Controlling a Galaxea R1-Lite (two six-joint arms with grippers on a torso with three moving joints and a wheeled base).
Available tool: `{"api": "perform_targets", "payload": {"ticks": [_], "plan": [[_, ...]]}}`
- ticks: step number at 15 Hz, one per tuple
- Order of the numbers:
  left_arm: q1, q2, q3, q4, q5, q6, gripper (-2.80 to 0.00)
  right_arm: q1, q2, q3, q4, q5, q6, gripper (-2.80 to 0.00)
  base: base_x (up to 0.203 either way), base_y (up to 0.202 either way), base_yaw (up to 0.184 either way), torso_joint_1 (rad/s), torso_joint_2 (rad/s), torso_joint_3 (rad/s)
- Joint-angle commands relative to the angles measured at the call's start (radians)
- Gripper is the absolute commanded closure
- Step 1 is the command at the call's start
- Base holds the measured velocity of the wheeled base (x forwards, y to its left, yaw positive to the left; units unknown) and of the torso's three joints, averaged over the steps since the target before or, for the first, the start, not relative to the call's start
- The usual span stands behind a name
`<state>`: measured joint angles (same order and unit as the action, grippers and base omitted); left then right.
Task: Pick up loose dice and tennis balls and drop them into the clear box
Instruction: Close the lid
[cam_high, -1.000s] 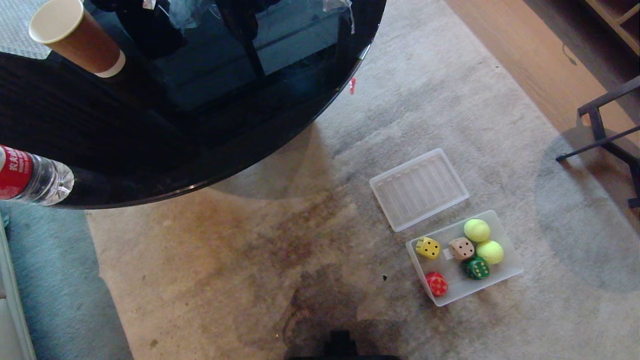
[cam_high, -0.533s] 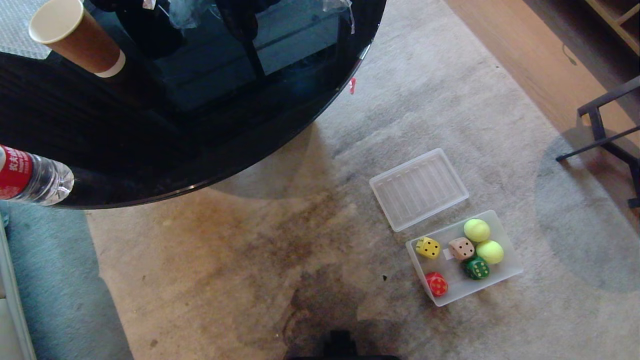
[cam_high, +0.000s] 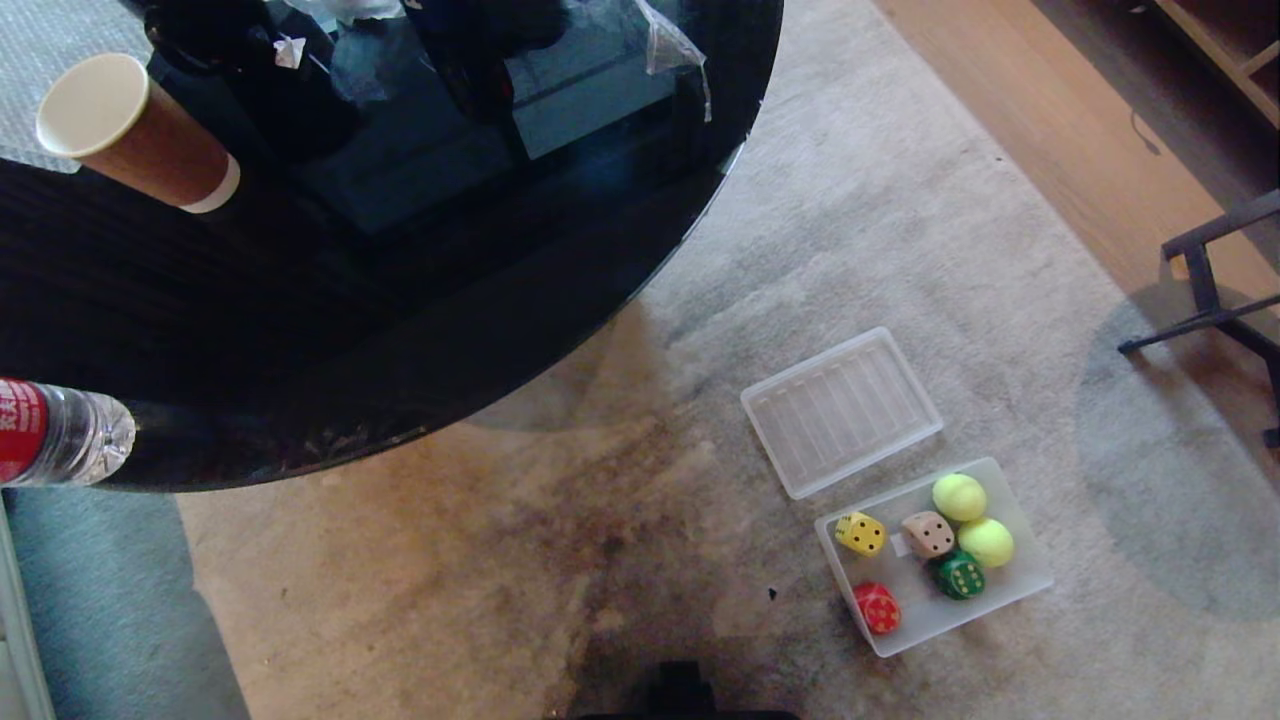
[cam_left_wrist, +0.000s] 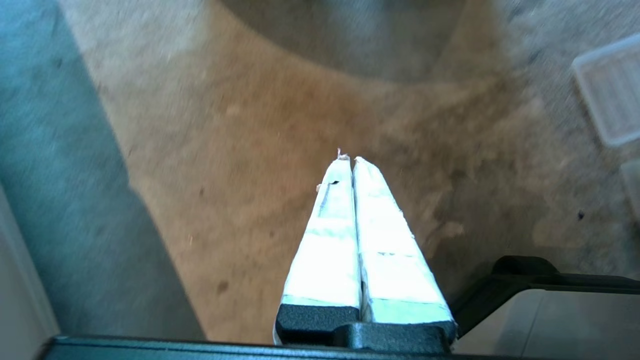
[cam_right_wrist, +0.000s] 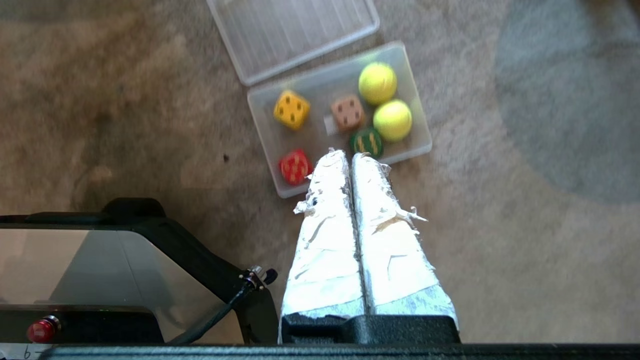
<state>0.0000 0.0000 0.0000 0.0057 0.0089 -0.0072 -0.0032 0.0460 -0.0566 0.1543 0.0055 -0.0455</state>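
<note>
The clear box (cam_high: 1030, 578) (cam_right_wrist: 260, 100) stands on the carpet at the lower right. Inside it lie a yellow die (cam_high: 861, 534) (cam_right_wrist: 291, 109), a tan die (cam_high: 928, 534) (cam_right_wrist: 347, 113) and two tennis balls (cam_high: 959, 497) (cam_high: 986, 542) (cam_right_wrist: 377, 82) (cam_right_wrist: 393, 120), along with a red die (cam_high: 877, 607) and a green die (cam_high: 960, 576). My right gripper (cam_right_wrist: 348, 156) hangs shut and empty above the box's near edge. My left gripper (cam_left_wrist: 348, 160) is shut and empty over bare carpet. Neither arm shows in the head view.
The ribbed translucent lid (cam_high: 841, 410) lies flat just beyond the box. A round black glass table (cam_high: 350, 250) fills the upper left, with a paper cup (cam_high: 130, 135) and a water bottle (cam_high: 55, 440) on it. A dark chair frame (cam_high: 1225, 290) stands at the right.
The whole head view has shifted: the table, lid and box sit lower in the picture than before, so the camera moved. The things in the box keep their places.
</note>
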Motion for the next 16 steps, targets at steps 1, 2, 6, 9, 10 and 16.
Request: {"api": "perform_targets", "payload": {"ticks": [1,2,6,9,10,16], "plan": [[0.000,0.000,0.000,0.000,0.000,0.000,0.00,0.000,0.002,0.000,0.001,0.001,0.000,0.00,0.160,0.000,0.002,0.002,0.00,-0.002],[0.000,0.000,0.000,0.000,0.000,0.000,0.00,0.000,0.002,0.000,0.001,0.001,0.000,0.00,0.117,0.000,0.000,0.002,0.01,0.002],[0.000,0.000,0.000,0.000,0.000,0.000,0.00,0.000,0.002,0.000,-0.001,0.001,-0.002,0.00,0.000,0.000,0.000,0.000,0.00,0.000],[0.000,0.000,0.000,0.000,0.000,0.000,0.00,0.000,0.002,0.000,-0.001,0.001,-0.002,0.00,0.000,0.000,0.000,0.000,0.00,0.000],[0.000,0.000,0.000,0.000,0.000,0.000,0.00,0.000,0.002,0.000,-0.001,0.001,-0.002,0.00,0.000,0.000,0.000,0.000,0.00,0.000],[0.000,0.000,0.000,0.000,0.000,0.000,0.00,0.000,0.002,-0.002,0.004,0.001,-0.002,0.00,0.001,-0.004,0.084,0.003,0.00,0.000]]}}
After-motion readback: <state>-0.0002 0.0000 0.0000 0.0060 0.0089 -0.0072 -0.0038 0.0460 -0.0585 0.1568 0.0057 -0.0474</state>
